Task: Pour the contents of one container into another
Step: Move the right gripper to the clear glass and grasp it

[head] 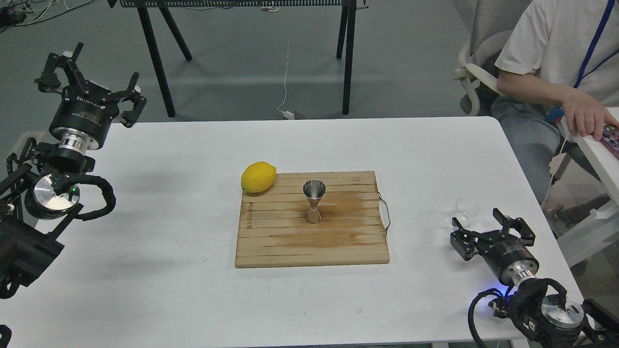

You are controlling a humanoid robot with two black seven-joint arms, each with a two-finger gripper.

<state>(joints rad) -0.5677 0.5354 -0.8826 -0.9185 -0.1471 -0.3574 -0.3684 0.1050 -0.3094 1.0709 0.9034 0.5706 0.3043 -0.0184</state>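
A small clear glass cup (465, 209) stands on the white table at the right, its lower part hidden behind my right gripper. The right gripper (491, 226) is open just in front of the cup, fingers spread to either side of it without closing on it. A shiny steel hourglass jigger (314, 201) stands upright in the middle of the wooden cutting board (290, 246). Far to the left, off the table's rear corner, my left gripper (89, 67) is raised and open, holding nothing.
A yellow lemon (258, 177) rests at the board's rear left corner. A seated person (561, 53) is at the right, one hand on a side table. Black stand legs (154, 58) rise behind the white table (145, 251).
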